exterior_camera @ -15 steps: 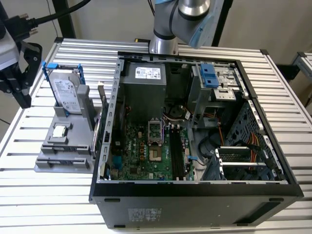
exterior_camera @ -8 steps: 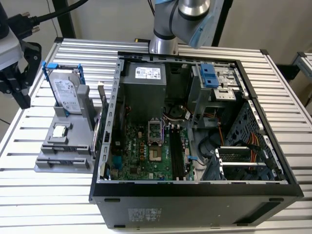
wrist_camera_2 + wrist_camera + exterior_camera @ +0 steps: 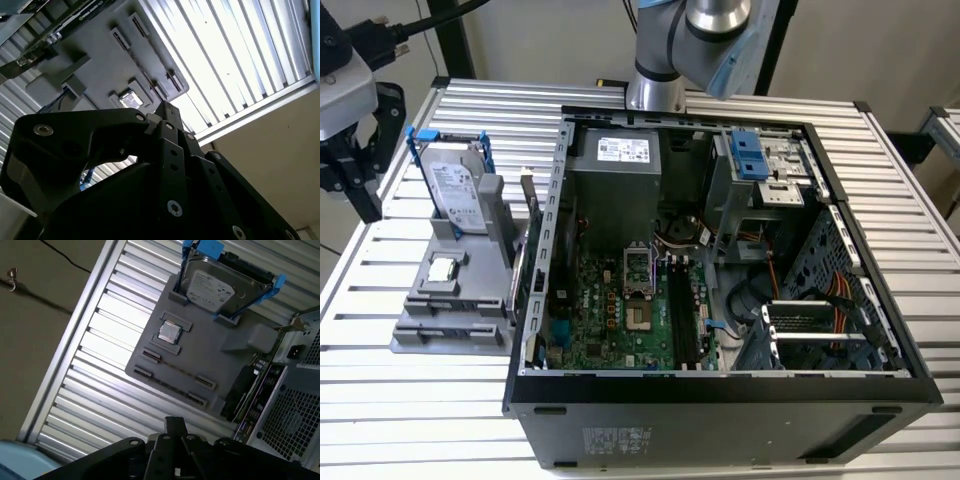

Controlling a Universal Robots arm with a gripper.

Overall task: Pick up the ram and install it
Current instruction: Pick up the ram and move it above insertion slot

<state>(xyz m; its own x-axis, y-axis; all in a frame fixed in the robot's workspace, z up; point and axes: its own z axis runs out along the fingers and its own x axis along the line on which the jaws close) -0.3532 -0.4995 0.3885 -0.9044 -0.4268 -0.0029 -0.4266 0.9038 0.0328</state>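
Much of the tool (image 3: 175, 426) is cut off. In both wrist views its black linkage is seen from behind and cropped by the frame, and in the exterior view it is clipped by that view's left edge. The arm (image 3: 658, 70) is likewise cropped at the top of the exterior view, so its upper links cannot be followed. The ram (image 3: 239, 390) is hard to make out. It is taken to be the dark narrow strip held between the end clips of a long low holder on the grey tray (image 3: 200, 362), and its surface detail cannot be read.

The arm's base is set on the desk (image 3: 420, 400) at the far side of the case, and the tool is carried out over the desk's border at the exterior view's left, pointed toward the tray. The tool is clenched, its tips drawn together with nothing seen between them.

The ram is not yet picked up: it stands in the tray, well apart from the tool and untouched by it. On the same tray the small square processor chip (image 3: 169, 332) is laid flat and the hard drive (image 3: 210, 287) is propped at a tilt in its blue rails. The long black slots (image 3: 682, 322) on the motherboard (image 3: 610, 320) are found inside the case, on the far side of the ram from the tool
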